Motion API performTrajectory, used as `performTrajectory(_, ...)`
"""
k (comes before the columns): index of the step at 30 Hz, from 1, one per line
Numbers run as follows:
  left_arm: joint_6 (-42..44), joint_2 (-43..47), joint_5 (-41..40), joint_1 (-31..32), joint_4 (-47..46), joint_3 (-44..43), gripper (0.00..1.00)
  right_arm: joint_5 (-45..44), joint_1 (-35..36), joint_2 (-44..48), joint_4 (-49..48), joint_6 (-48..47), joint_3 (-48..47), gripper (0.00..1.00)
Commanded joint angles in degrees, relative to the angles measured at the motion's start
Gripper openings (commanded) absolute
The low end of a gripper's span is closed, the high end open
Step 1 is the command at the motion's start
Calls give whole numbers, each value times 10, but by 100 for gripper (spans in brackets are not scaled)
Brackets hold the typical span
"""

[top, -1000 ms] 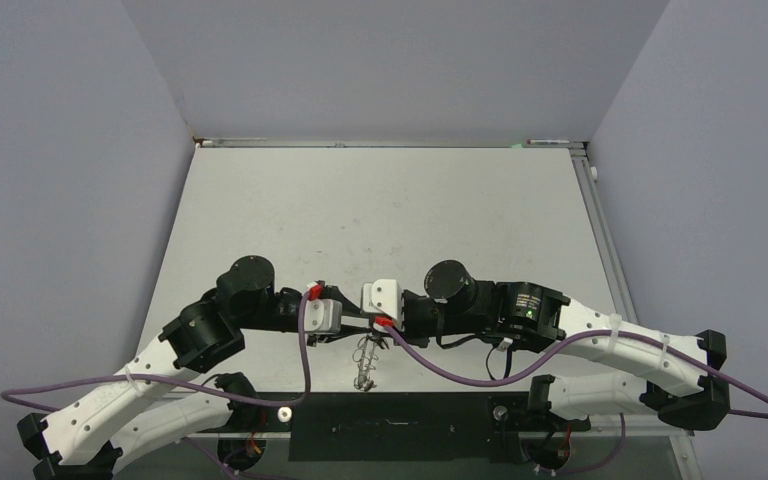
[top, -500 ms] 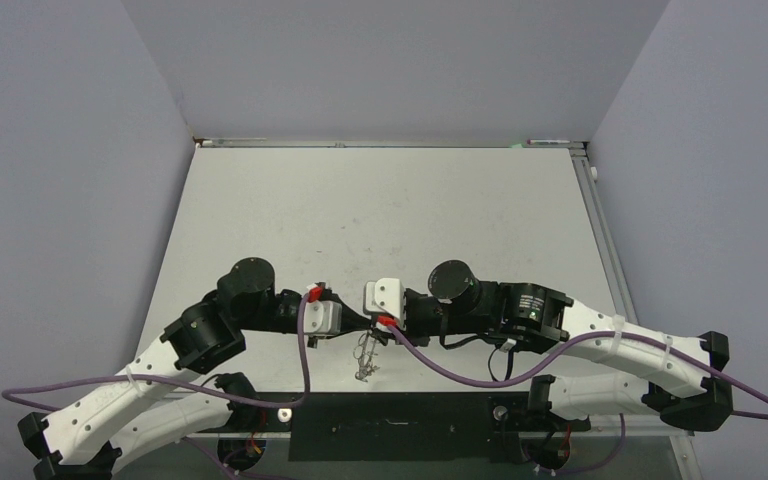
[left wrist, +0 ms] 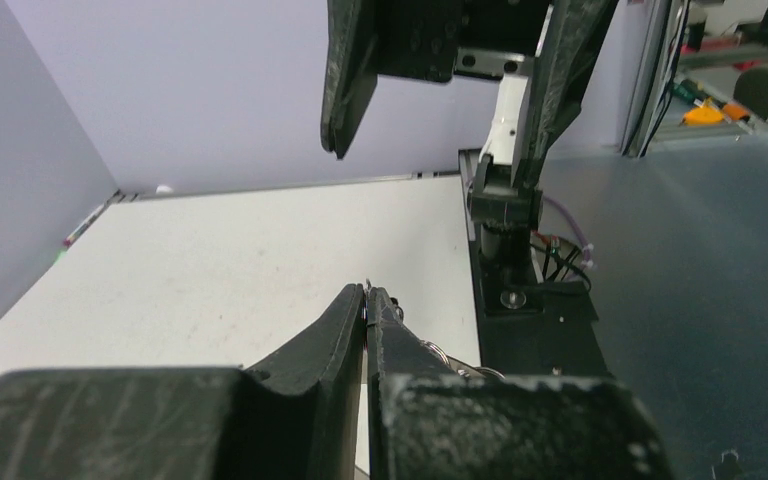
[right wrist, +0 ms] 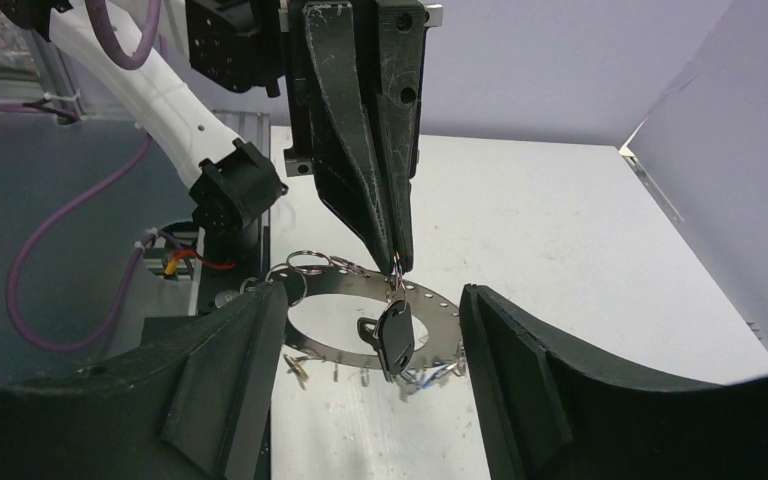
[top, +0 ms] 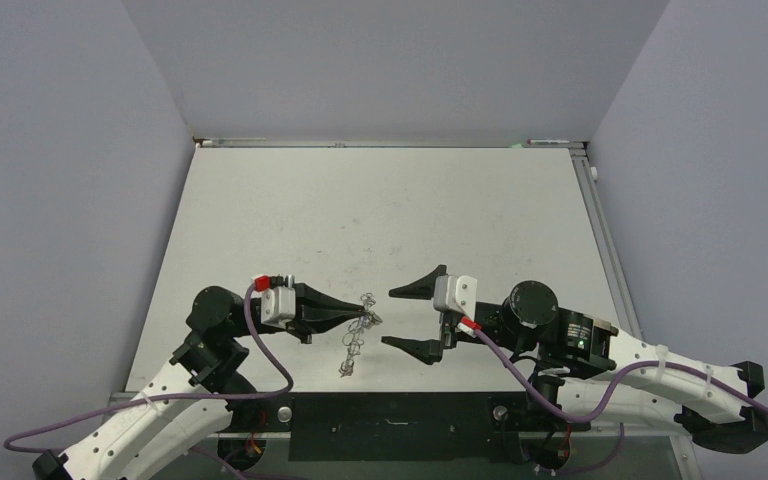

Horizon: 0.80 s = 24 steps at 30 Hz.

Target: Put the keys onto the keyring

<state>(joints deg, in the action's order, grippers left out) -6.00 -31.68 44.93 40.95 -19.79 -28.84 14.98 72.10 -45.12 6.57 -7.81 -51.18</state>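
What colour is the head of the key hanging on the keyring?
Black. The key dangling from the keyring shows best in the right wrist view.

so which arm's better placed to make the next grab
Right. The right gripper is open and empty, facing the keyring. The left gripper is shut on the keyring's rim, holding it up with a black key hanging, so it probably shouldn't let go.

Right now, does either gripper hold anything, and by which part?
The left gripper is shut on the keyring, pinching it at the rim, just above a hanging black key. The right gripper is open, empty.
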Motion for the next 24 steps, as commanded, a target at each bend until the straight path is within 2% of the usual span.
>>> performTrajectory(1, -135, 4, 16, -8, -245, 19, 0, -4, -2, -1, -122, 45, 27, 63)
performTrajectory(5, -234, -7, -5, -18, -414, 61, 0, 6, -4, -11, -152, 58, 35, 58)
performTrajectory(9, -299, -28, -6, -33, -513, 81, 0, 22, -5, -22, -170, 63, 35, 54)
performTrajectory(16, -328, -40, -3, -38, -557, 89, 0, 57, -7, -36, -205, 71, 32, 48)
performTrajectory(24, -334, -41, 4, -42, -562, 91, 0, 72, -9, -55, -243, 85, 30, 39)
